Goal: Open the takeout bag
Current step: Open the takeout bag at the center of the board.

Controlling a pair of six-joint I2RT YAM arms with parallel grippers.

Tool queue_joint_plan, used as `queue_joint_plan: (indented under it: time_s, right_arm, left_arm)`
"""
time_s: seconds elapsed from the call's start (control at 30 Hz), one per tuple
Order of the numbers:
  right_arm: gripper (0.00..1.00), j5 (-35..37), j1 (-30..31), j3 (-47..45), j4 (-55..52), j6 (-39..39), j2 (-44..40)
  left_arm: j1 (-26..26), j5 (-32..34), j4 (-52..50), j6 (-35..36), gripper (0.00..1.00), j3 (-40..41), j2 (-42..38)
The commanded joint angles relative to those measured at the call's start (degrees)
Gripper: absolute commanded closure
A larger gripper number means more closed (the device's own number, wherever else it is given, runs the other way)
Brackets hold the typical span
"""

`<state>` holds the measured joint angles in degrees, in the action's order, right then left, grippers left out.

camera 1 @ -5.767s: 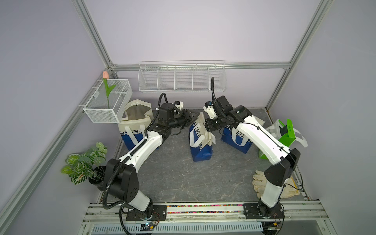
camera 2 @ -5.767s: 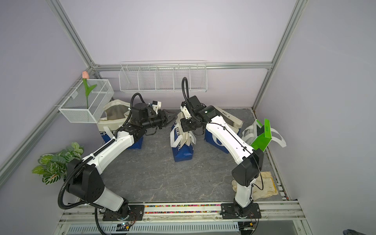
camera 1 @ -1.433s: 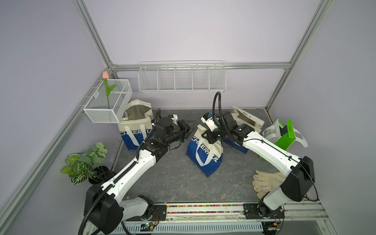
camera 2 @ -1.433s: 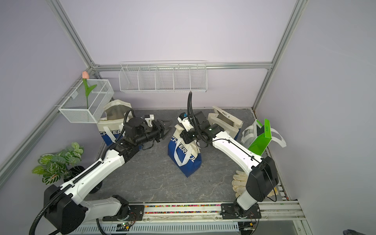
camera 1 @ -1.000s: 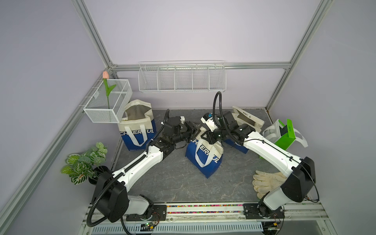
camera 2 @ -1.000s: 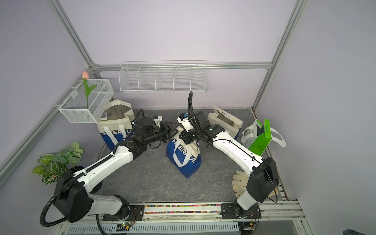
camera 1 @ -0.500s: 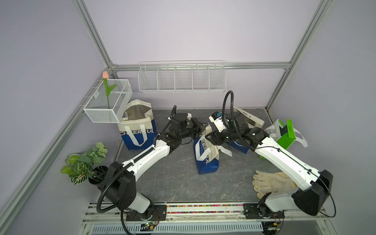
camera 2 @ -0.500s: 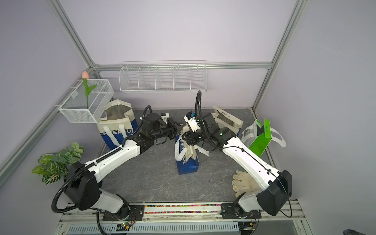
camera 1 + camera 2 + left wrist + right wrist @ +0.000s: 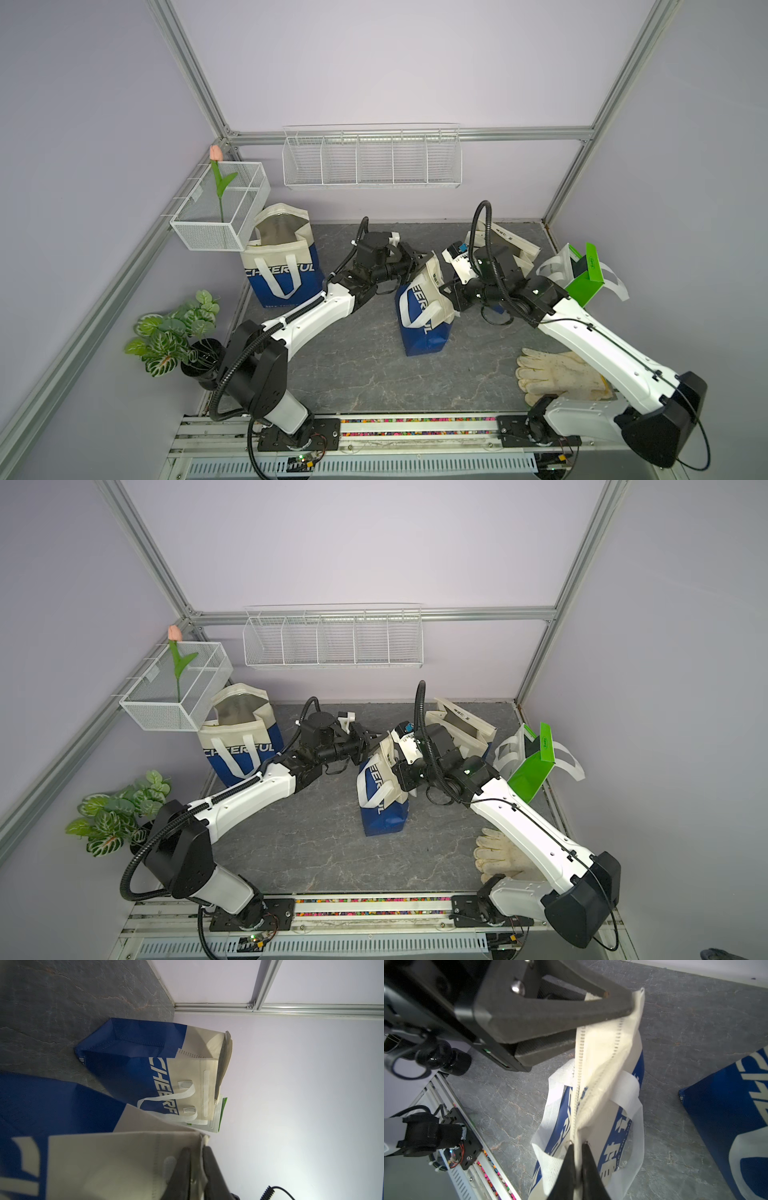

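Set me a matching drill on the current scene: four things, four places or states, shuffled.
Things: 1 middle bag; 2 gloves; 3 potted plant; 4 tulip.
Places or states: A standing, front left; B in the wire basket; C top edge pinched by left gripper and right gripper; D lying flat, front right.
Pairs: 1-C, 2-D, 3-A, 4-B.
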<state>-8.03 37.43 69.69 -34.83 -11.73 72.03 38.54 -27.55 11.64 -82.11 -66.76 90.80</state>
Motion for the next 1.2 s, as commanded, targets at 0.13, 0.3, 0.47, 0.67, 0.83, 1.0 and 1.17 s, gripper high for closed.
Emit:
queue_joint_plan:
  time_s: [0.13,0.3,0.47,0.67,0.83,1.0,1.17]
  right_arm:
    - [0.93,-5.3,-1.7,-0.7,1.5,0.1,0.1]
    - [0.92,-5.3,-2.9,-1.0,1.5,-0.3,-0.6]
    - [0.92,-4.9,-3.5,-1.1,1.1,-0.5,-1.2]
    - [0.91,-4.4,-4.1,-0.7,0.2,-0.5,-2.0]
    - [0.91,-5.3,-4.1,-0.4,-0.2,-0.5,-2.3]
    - [0.9,-4.0,-4.1,0.3,-1.0,-0.6,-2.5]
    - [0.76,4.9,-4.1,2.6,-3.4,1.4,-2.2]
  left_arm:
    - [1.7,-6.7,6.5,-1.1,0.81,-3.9,4.0]
    - [2.1,-7.7,5.8,-0.8,0.92,-4.4,4.4]
    - [2.1,-7.9,4.2,0.4,1.0,-4.7,4.4]
    - [2.1,-6.1,-8.5,10.0,0.75,-7.1,2.0]
    - [2.1,-5.6,-13.3,14.9,0.83,-8.2,1.0]
    - [2.1,-5.5,-13.1,14.7,1.0,-8.8,2.0]
    - [0.6,0.7,-17.1,12.5,1.0,-6.8,-2.4]
